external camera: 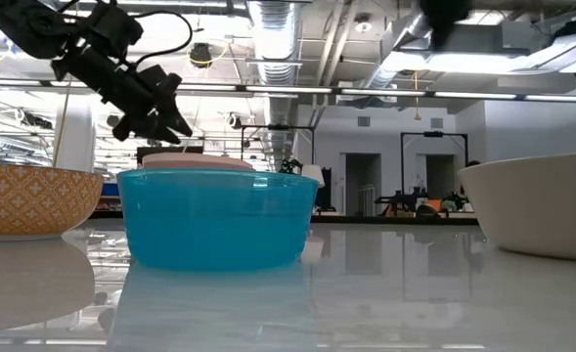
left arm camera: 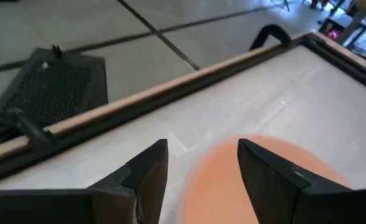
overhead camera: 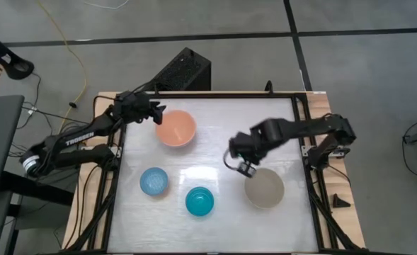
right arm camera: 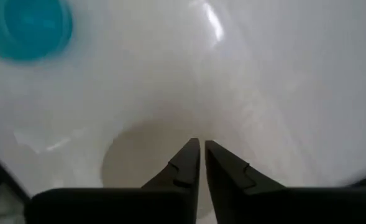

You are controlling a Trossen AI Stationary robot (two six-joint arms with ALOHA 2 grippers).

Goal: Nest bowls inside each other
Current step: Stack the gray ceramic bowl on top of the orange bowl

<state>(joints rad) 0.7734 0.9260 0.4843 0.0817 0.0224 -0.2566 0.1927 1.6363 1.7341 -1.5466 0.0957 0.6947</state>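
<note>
Several bowls stand on their bases on the white table. The peach-orange bowl (overhead camera: 175,128) is at the far left, the light blue bowl (overhead camera: 153,181) and the teal bowl (overhead camera: 200,201) are nearer, and the grey-beige bowl (overhead camera: 265,188) is at the near right. My left gripper (left arm camera: 201,155) is open. It hovers just above the peach-orange bowl's far left rim (external camera: 195,161), slanting down. My right gripper (right arm camera: 201,152) points down over the grey-beige bowl's far left edge. Only a slit shows between its fingertips and nothing is in it.
A raised black frame (overhead camera: 215,93) borders the table. A black box (overhead camera: 183,71) stands on the floor beyond the far edge. Bare table lies in the middle between the peach-orange and grey-beige bowls.
</note>
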